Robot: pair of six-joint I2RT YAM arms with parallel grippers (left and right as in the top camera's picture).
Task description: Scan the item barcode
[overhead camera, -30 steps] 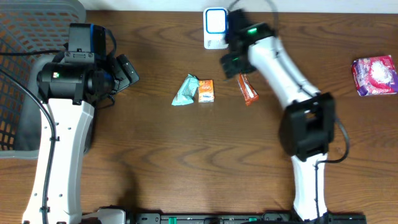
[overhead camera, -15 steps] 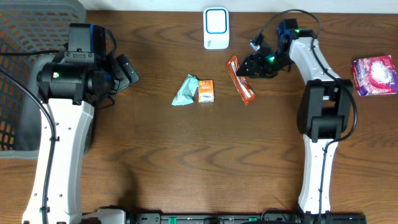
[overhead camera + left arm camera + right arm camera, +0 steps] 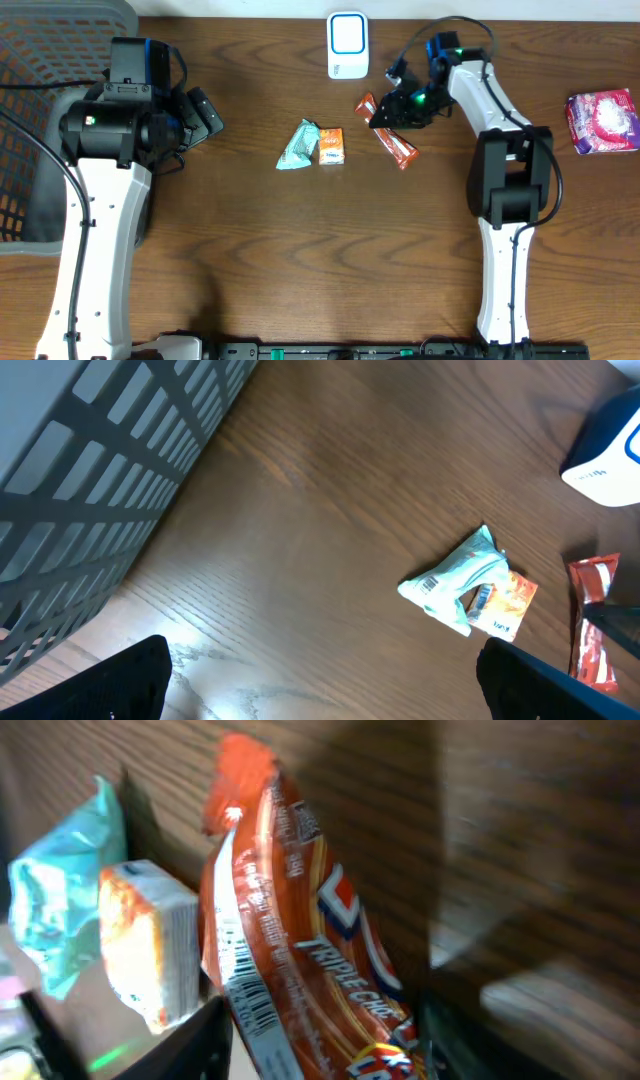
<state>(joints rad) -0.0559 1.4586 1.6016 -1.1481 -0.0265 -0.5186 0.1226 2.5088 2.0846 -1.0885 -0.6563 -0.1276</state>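
Observation:
An orange-red snack bar (image 3: 401, 150) lies slantwise right of the table's middle, below a white scanner (image 3: 347, 45) at the far edge. My right gripper (image 3: 393, 112) sits over the bar's upper half. In the right wrist view the wrapper (image 3: 300, 950) fills the gap from finger to finger and its barcode (image 3: 250, 1005) faces the camera by the left finger; the jaws are shut on it. My left gripper (image 3: 205, 115) hangs at the left, wide open with bare wood between its fingertips (image 3: 120, 680). The scanner (image 3: 605, 450) and the bar (image 3: 592, 620) show at that view's right edge.
A teal packet (image 3: 298, 146) and a small orange pack (image 3: 332, 146) lie side by side left of the bar. A pink bag (image 3: 602, 120) lies at the far right. A grey mesh basket (image 3: 40, 60) fills the far left corner.
My right arm swung away from the scanner and back onto the snack bar. Its jaws narrowed around the wrapper, and the bar's upper end turned left. The left arm stayed still.

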